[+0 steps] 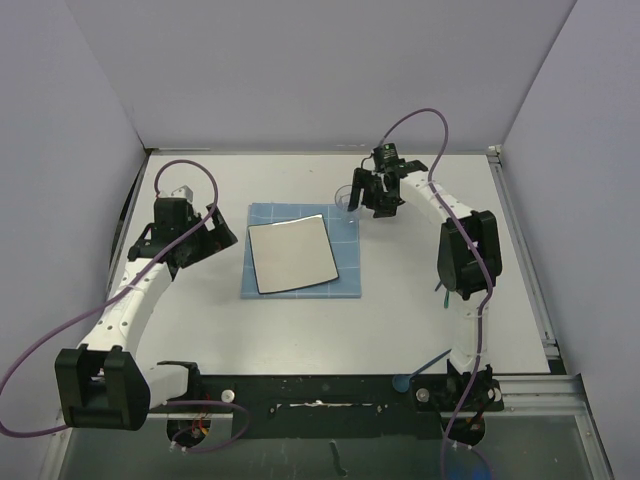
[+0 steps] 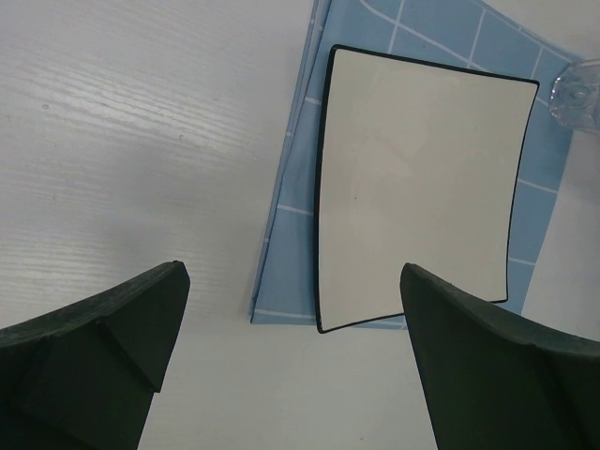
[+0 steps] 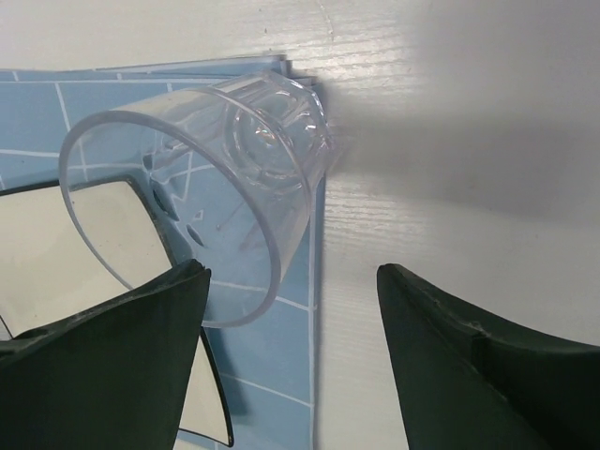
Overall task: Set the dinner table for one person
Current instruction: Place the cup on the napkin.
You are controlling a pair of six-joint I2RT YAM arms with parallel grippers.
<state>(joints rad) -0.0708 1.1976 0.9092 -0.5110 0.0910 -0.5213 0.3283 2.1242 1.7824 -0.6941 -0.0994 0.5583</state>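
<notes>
The white dinner table (image 1: pixel 420 300) carries a blue grid placemat (image 1: pixel 300 283) with a square white, dark-rimmed plate (image 1: pixel 291 254) on it. A clear plastic cup (image 1: pixel 346 200) stands on the mat's far right corner. My right gripper (image 1: pixel 372 200) hangs just right of the cup. In the right wrist view the right gripper (image 3: pixel 292 270) is open and the cup (image 3: pixel 216 178) sits free, its rim close by the left finger. My left gripper (image 1: pixel 215 240) hovers left of the mat. In the left wrist view the left gripper (image 2: pixel 292 272) is wide open and empty, above the bare table.
Grey walls close off the table at the back and on both sides. A dark rail (image 1: pixel 330 405) with both arm bases runs along the near edge. A small blue piece (image 1: pixel 400 382) lies by the right base. Cables loop over both arms.
</notes>
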